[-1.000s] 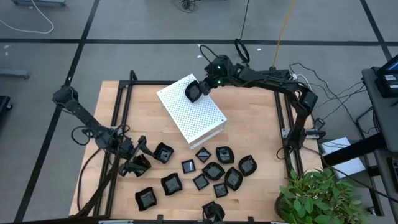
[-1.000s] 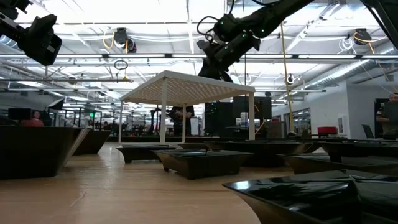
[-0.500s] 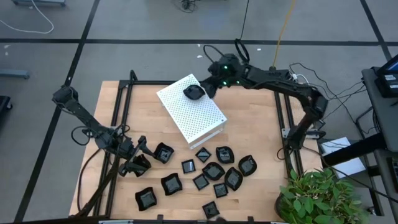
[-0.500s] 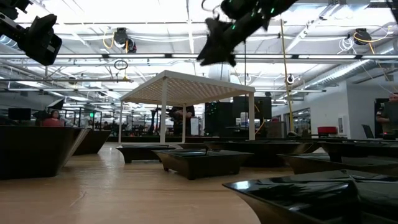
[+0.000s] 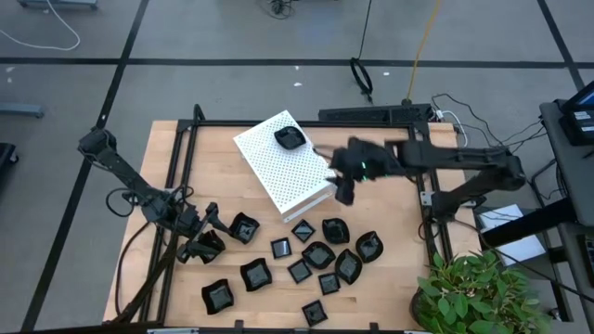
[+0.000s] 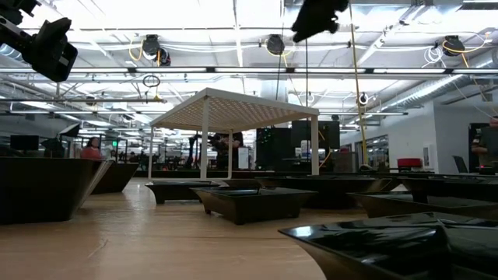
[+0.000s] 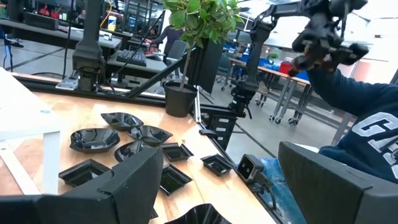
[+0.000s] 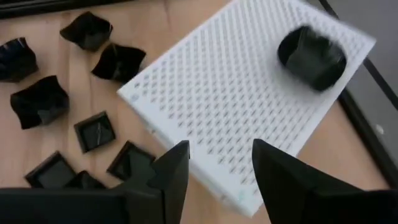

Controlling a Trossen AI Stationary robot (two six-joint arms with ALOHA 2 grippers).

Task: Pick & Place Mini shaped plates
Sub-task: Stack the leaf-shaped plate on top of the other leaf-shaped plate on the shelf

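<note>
The white perforated box point(image 5: 284, 160) serves as the reference landmark; it lies tilted at the middle of the wooden table point(image 5: 213, 186). One rounded mini plate point(image 5: 290, 138) rests on top of the box, near its far corner, and nothing grips it; the right wrist view shows the same plate point(image 8: 311, 57) sitting free on the perforated surface.

The remaining mini plates point(image 5: 316, 255) lie in a loose cluster on the table on the near side of the box, a dozen or so, mostly apart from one another, a few touching.

The left arm waits to the near left of the box. The left gripper point(image 5: 206, 243) stands released, fingers point(image 7: 134, 183) spread wide and empty, just beside the leftmost plates of the cluster.

The right gripper point(image 5: 345, 188) hangs just off the right-hand edge of the box, between the box and the cluster. Its fingers point(image 8: 171, 171) stand apart with nothing between them.

Step in hand, as judged: one placement onto the box is complete, and the right arm is positioned to fetch another plate.

Next move, as judged: lower the released right gripper over a single plate on the box side of the cluster, align the fingers across one raised rim, and close. Select a plate standing clear of its neighbours, since glossy rims may slip and adjacent plates may shift.
</note>
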